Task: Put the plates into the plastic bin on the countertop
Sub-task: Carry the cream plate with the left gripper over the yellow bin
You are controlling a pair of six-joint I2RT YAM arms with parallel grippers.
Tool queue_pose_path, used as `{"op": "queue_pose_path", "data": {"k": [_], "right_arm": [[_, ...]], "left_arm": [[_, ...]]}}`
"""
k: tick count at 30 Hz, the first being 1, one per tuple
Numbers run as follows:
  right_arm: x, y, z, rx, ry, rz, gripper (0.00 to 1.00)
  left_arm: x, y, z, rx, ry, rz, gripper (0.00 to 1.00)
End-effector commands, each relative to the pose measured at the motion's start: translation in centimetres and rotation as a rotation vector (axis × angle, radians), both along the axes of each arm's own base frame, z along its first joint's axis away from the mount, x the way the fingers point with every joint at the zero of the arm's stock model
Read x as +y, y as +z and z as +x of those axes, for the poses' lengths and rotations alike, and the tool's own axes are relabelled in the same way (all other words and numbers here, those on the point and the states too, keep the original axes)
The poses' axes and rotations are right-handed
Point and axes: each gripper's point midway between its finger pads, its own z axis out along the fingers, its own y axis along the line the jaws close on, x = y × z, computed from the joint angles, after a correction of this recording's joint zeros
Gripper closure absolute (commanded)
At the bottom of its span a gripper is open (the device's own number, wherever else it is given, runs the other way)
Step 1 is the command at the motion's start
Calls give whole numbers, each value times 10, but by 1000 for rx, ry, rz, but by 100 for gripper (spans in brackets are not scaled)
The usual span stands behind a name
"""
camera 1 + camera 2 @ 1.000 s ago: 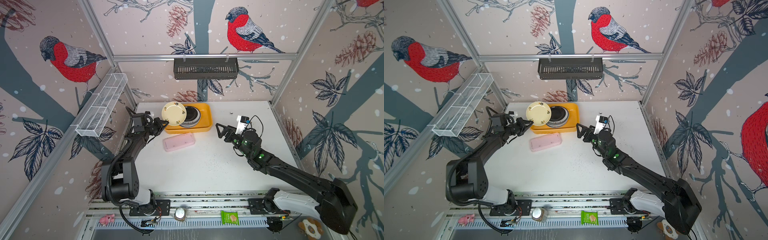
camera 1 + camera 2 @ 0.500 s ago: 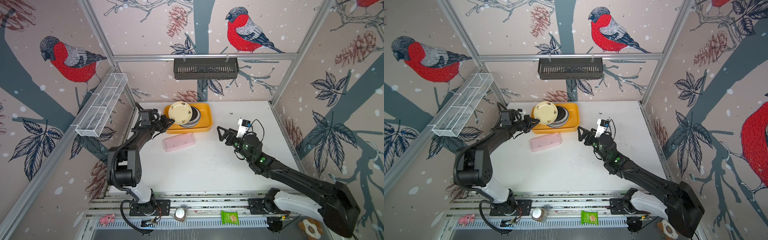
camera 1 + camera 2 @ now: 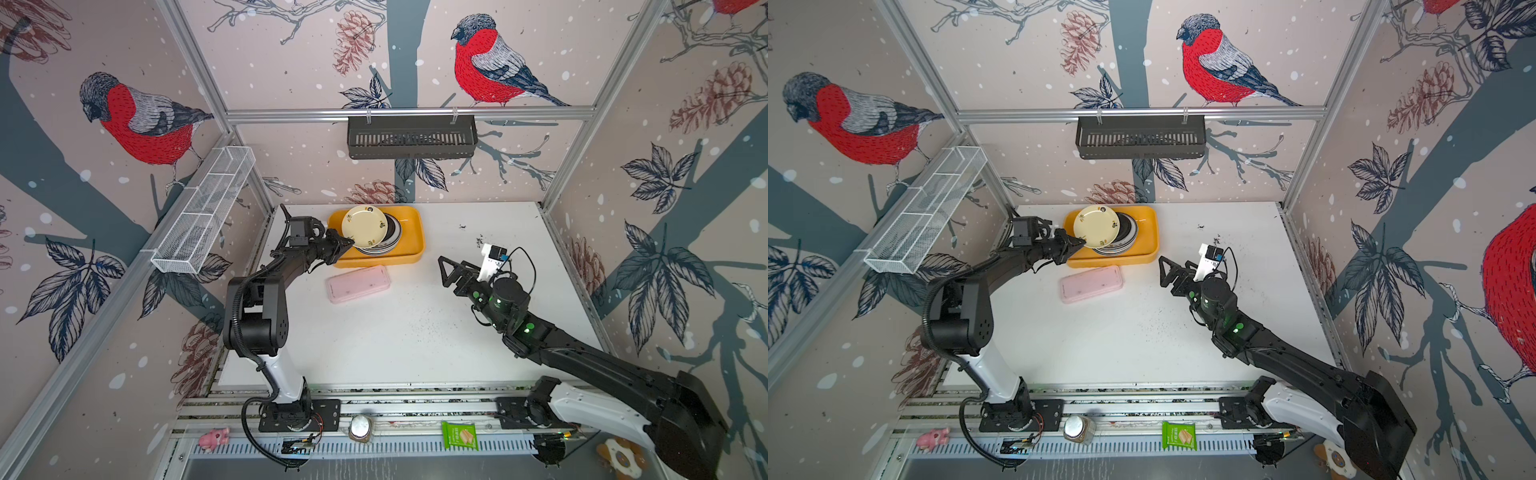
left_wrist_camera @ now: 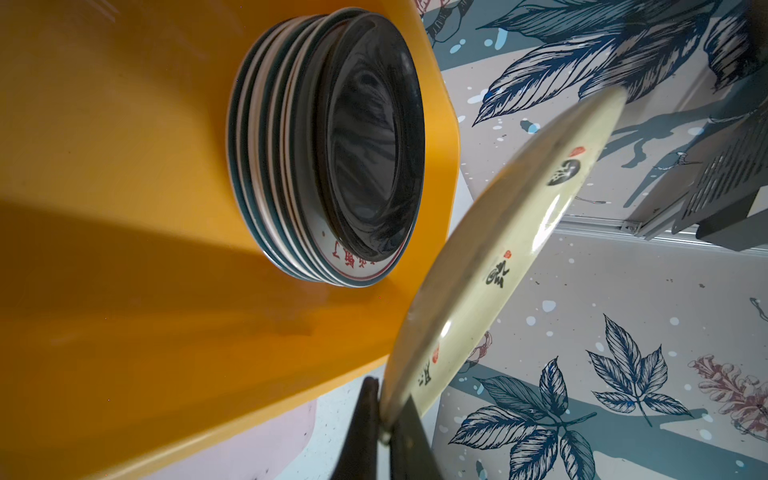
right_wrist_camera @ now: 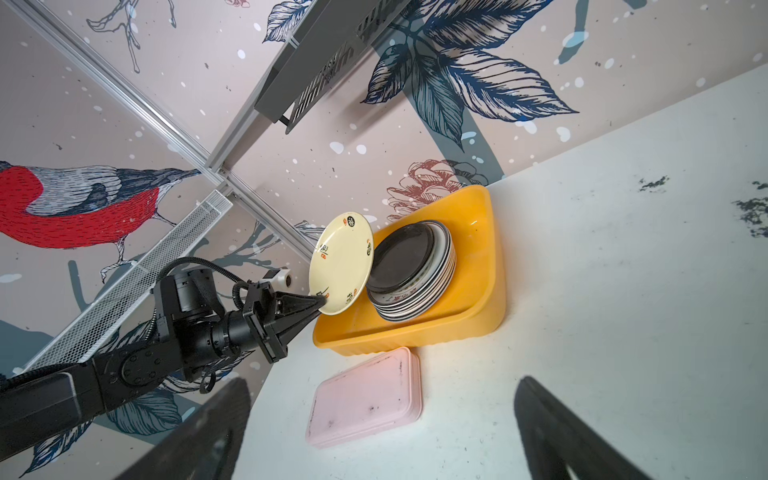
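The left arm rises from its base at the near left corner of the countertop (image 3: 395, 332), elbow bent high, forearm running along the left edge toward the far side, wrist turned rightward at the plastic bin (image 3: 378, 261). The left gripper (image 3: 347, 243) pinches tight on the near-left rim of a cream plate (image 3: 365, 226). The plate is carried tilted above the left part of the bin, its far side raised. In the left wrist view it stands apart from the stack of plates (image 4: 365, 145), with the patterned wall behind it.

The bin sits against the far edge of the countertop, left of the middle. The stack rests inside it, a black plate (image 5: 399, 259) on top, and there is room between the stack and the bin's left wall.

The right arm stretches from the near right corner diagonally over the right half. The right gripper (image 3: 442, 272) hangs above the surface, jaws spread wide and holding nothing, pointing toward the bin.

A pink box (image 3: 358, 284) lies flat just on the near side of the bin, a narrow strip of white between them. White speckled surface lies open between the box and the right gripper – and across the whole near half.
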Motion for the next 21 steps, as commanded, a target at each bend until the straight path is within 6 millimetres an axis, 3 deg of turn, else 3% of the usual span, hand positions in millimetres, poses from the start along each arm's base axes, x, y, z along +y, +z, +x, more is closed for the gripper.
{"op": "queue_pose_path", "data": {"k": [1, 14, 21], "right_arm": [[-5, 8, 0, -38, -20, 14, 0], [-23, 6, -3, -58, -61, 29, 0], [-30, 4, 0, -58, -77, 26, 0]], "left_arm": [[-3, 4, 8, 12, 7, -25, 100], [-4, -13, 34, 114, 31, -17, 100], [-17, -23, 44, 159, 15, -27, 100]]}}
